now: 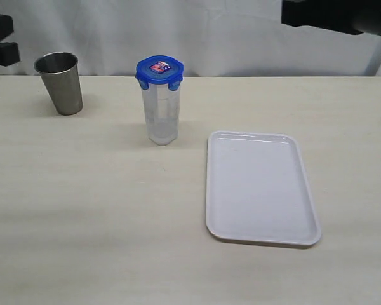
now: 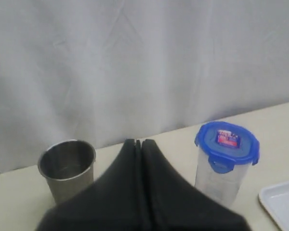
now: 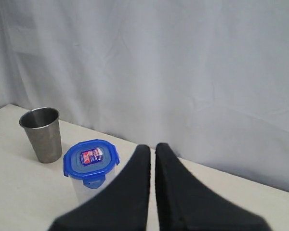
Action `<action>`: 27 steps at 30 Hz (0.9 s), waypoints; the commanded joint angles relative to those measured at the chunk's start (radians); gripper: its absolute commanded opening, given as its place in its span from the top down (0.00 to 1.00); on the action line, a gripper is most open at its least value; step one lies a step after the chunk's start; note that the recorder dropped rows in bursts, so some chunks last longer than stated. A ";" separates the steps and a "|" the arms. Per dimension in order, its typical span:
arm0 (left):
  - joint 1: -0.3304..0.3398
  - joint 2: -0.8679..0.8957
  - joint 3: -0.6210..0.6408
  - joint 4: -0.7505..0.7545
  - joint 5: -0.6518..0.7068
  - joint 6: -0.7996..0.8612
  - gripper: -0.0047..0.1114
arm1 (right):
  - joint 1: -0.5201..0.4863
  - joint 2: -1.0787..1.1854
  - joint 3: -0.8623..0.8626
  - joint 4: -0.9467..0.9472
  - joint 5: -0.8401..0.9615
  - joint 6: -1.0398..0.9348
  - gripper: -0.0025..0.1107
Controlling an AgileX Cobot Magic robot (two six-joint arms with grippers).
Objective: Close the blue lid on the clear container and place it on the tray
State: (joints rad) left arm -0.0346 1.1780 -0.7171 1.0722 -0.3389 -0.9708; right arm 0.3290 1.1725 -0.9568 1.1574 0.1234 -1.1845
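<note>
The clear container (image 1: 162,117) stands upright on the table at the middle back, left of the tray (image 1: 260,188). The blue lid (image 1: 159,70) with its red-and-white label sits on top of it; the same lid (image 2: 227,144) and container (image 2: 217,185) show in the left wrist view, and the lid (image 3: 91,159) in the right wrist view. The white tray lies flat with nothing on it. My left gripper (image 2: 138,142) is shut and holds nothing, raised off the table. My right gripper (image 3: 152,147) is also shut, holding nothing, well away from the container.
A grey steel cup (image 1: 60,82) stands upright at the back left, apart from the container. White cloth hangs behind the table. Dark arm parts (image 1: 336,16) sit at the top corners of the exterior view. A tray corner (image 2: 282,204) shows in the left wrist view.
</note>
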 commanded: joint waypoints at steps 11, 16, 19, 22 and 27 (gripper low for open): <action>-0.001 -0.572 0.229 -0.089 0.139 0.003 0.96 | -0.003 -0.502 0.294 0.039 -0.043 0.001 0.94; -0.001 -0.724 0.281 -0.089 0.168 -0.033 0.96 | -0.003 -0.664 0.368 0.039 -0.043 0.025 0.94; -0.001 -0.802 0.305 -0.089 0.161 -0.057 0.96 | -0.003 -0.751 0.399 0.039 -0.044 0.053 0.94; -0.001 -0.874 0.326 -0.089 0.166 -0.059 0.96 | -0.003 -0.832 0.428 0.039 -0.046 0.055 0.94; -0.001 -0.981 0.336 -0.089 0.164 -0.111 0.96 | -0.003 -0.931 0.486 0.039 -0.046 0.055 0.94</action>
State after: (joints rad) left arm -0.0346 0.2530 -0.3881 0.9915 -0.1769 -1.0571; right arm 0.3290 0.2841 -0.4995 1.1945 0.0814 -1.1347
